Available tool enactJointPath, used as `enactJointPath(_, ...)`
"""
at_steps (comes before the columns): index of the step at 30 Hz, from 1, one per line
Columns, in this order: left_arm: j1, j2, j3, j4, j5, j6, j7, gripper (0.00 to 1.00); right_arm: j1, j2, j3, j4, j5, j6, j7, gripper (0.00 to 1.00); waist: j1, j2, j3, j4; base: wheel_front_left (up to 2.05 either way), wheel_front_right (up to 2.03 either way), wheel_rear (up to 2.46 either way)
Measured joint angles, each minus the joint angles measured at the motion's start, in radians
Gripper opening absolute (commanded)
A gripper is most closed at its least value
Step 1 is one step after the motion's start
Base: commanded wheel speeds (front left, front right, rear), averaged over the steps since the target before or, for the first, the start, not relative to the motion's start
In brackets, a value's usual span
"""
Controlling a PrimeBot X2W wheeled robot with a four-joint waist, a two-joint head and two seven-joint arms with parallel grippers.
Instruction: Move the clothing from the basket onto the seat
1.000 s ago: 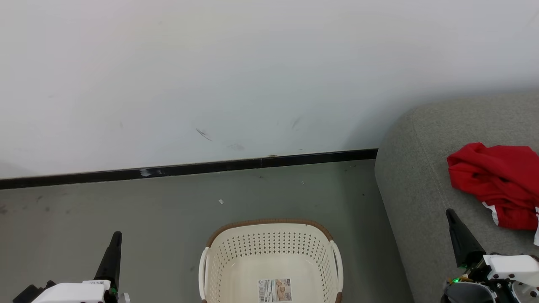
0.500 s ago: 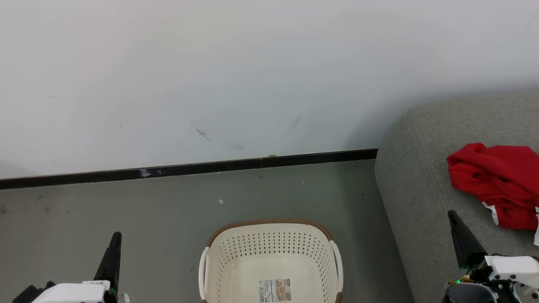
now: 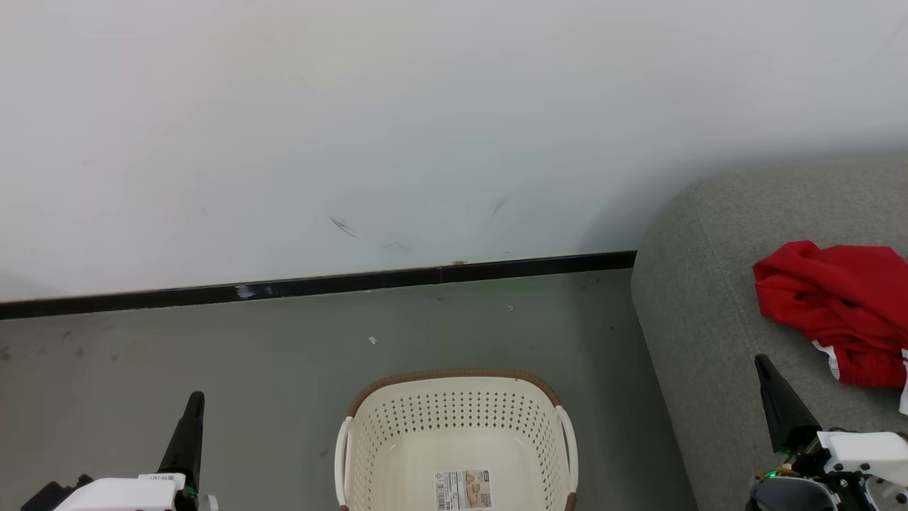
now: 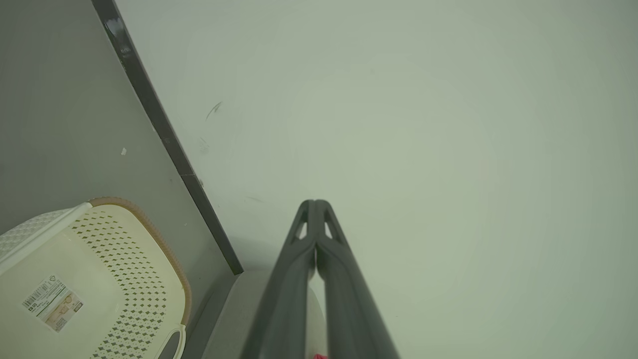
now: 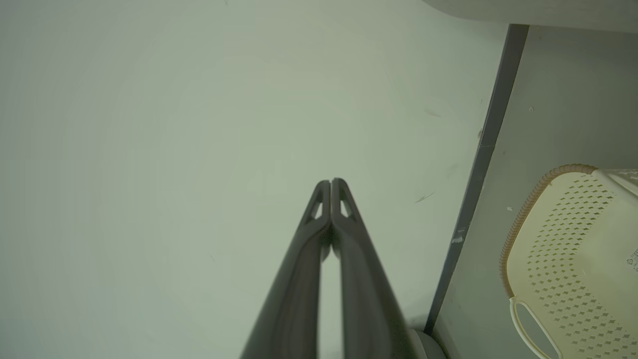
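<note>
At seven and five o'clock of the head view, keeps left gripper and right gripper pinched together, empty, barely shifted since a second ago; finds basket at six bare where visible, clothing heaped on seat at three, so likely finished.

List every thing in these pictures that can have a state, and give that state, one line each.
Laundry basket: upright on the floor, no clothing visible inside.
Red clothing: crumpled, lying on the grey sofa.
Left gripper: fingers shut, holding nothing.
Right gripper: fingers shut, holding nothing.
</note>
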Motion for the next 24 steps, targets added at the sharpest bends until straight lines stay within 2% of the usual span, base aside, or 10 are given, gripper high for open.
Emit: enactJointPath(24, 0.000, 0.000, 0.001, 0.002, 0.000, 0.000, 0.005, 0.00, 0.000, 0.002, -0.003, 0.001, -0.001, 0.000, 0.003, 0.00, -0.0001, 0.0000, 0.000, 0.000, 0.00, 0.00, 0.00)
